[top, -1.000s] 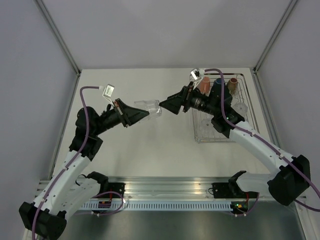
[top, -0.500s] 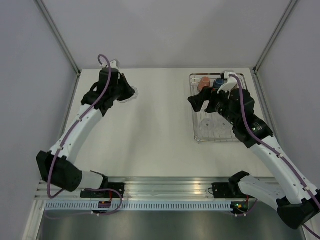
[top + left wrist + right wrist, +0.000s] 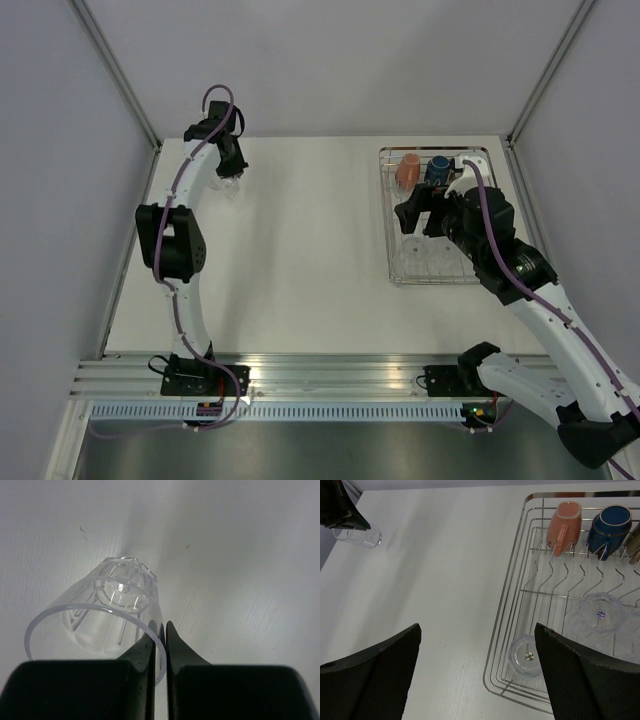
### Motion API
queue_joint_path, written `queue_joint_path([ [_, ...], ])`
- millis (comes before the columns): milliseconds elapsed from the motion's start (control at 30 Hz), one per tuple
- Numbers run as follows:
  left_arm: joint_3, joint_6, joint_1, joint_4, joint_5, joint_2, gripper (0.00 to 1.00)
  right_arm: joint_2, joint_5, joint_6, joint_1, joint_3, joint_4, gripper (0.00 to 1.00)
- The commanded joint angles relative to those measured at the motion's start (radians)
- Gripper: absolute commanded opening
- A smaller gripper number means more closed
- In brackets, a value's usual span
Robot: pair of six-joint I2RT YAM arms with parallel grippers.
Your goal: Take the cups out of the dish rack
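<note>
Over in the far left corner of the bench (image 3: 300, 250), the left hand (image 3: 160, 630) is pressed nearly together, pinching the rim of a clear tumbler (image 3: 107, 607) between its two fingertips, one inside the wall and one outside. The tumbler is still in the air, mouth up, on its way down to the bench top, well apart from everything else. Across on the right, the dish rack (image 3: 506, 607) sits against the far right side of the bench. The right hand (image 3: 477, 680) hovers over its near left part, fingers spread wide and holding nothing. At the back of the rack, a salmon mug (image 3: 564, 525) and a blue mug (image 3: 610, 525) lean on the prongs side by side. Lower down in the wire bed sit a glass (image 3: 527, 656) near the front corner and a second glass (image 3: 600, 612) further in.
</note>
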Motion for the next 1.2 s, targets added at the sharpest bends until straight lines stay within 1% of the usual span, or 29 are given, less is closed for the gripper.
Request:
queue_joint_path([
  [0,0.169,0.067,0.022,-0.112,-0.036,0.091,0.02,0.003,0.021,-0.029,-0.002,-0.014,-0.019,0.98],
  [67,0.226,0.074,0.036,-0.135,-0.031,0.166,0.02,0.013,0.018,-0.032,-0.003,-0.012,-0.025,0.98],
  [133,0.318,0.083,0.047,-0.155,-0.031,0.247,0.02,0.02,0.014,-0.039,-0.003,-0.014,-0.034,0.98],
  [200,0.386,0.093,0.06,-0.177,-0.026,0.29,0.02,0.024,0.01,-0.042,-0.002,-0.014,-0.042,0.98],
  [233,0.401,0.095,0.065,-0.181,-0.026,0.328,0.02,0.024,0.007,-0.044,-0.002,-0.016,-0.043,0.98],
  [300,0.429,0.103,0.074,-0.19,-0.025,0.355,0.02,0.032,0.006,-0.055,-0.003,-0.008,-0.057,0.98],
  [433,0.447,0.115,0.082,-0.19,-0.051,0.398,0.05,0.061,0.058,-0.07,-0.003,0.04,-0.12,0.98],
  [533,0.473,0.124,0.087,-0.192,-0.036,0.41,0.11,0.089,0.072,-0.067,-0.002,0.073,-0.16,0.98],
  [567,0.473,0.127,0.087,-0.19,-0.033,0.41,0.16,0.095,0.075,-0.07,-0.002,0.078,-0.169,0.98],
  [633,0.475,0.13,0.088,-0.193,-0.028,0.408,0.22,0.11,0.107,-0.07,-0.003,0.087,-0.189,0.98],
  [667,0.475,0.133,0.09,-0.197,-0.026,0.407,0.28,0.113,0.121,-0.07,-0.003,0.089,-0.195,0.98],
  [733,0.475,0.135,0.093,-0.206,-0.023,0.386,0.34,0.121,0.163,-0.069,-0.002,0.098,-0.22,0.98],
  [767,0.469,0.135,0.093,-0.209,-0.019,0.372,0.41,0.124,0.179,-0.067,-0.002,0.101,-0.227,0.98],
  [800,0.467,0.138,0.093,-0.207,-0.01,0.358,0.44,0.132,0.199,-0.064,-0.002,0.103,-0.246,0.98],
  [833,0.461,0.133,0.093,-0.21,-0.002,0.323,0.51,0.138,0.228,-0.053,-0.003,0.103,-0.263,0.98],
  [900,0.454,0.127,0.093,-0.212,0.018,0.283,0.59,0.145,0.247,-0.041,-0.002,0.098,-0.27,0.98],
  [933,0.449,0.123,0.093,-0.21,0.027,0.237,0.64,0.145,0.25,-0.03,-0.003,0.093,-0.275,0.98],
  [967,0.431,0.107,0.093,-0.207,0.038,0.214,0.76,0.145,0.259,-0.017,-0.002,0.087,-0.277,0.98],
  [1033,0.398,0.097,0.091,-0.197,0.073,0.128,0.82,0.138,0.235,-0.001,-0.003,0.058,-0.261,0.98],
  [1067,0.362,0.087,0.091,-0.18,0.087,0.093,0.95,0.133,0.221,0.006,-0.002,0.049,-0.255,0.98],
  [1100,0.342,0.081,0.091,-0.171,0.102,0.064,0.99,0.126,0.215,0.014,-0.002,0.028,-0.24,0.98],
  [1133,0.32,0.075,0.09,-0.163,0.11,-0.002,0.99,0.125,0.205,0.016,-0.003,0.018,-0.232,0.98],
  [1167,0.275,0.066,0.088,-0.145,0.118,-0.035,0.99,0.13,0.201,0.02,-0.002,0.003,-0.224,0.98],
])
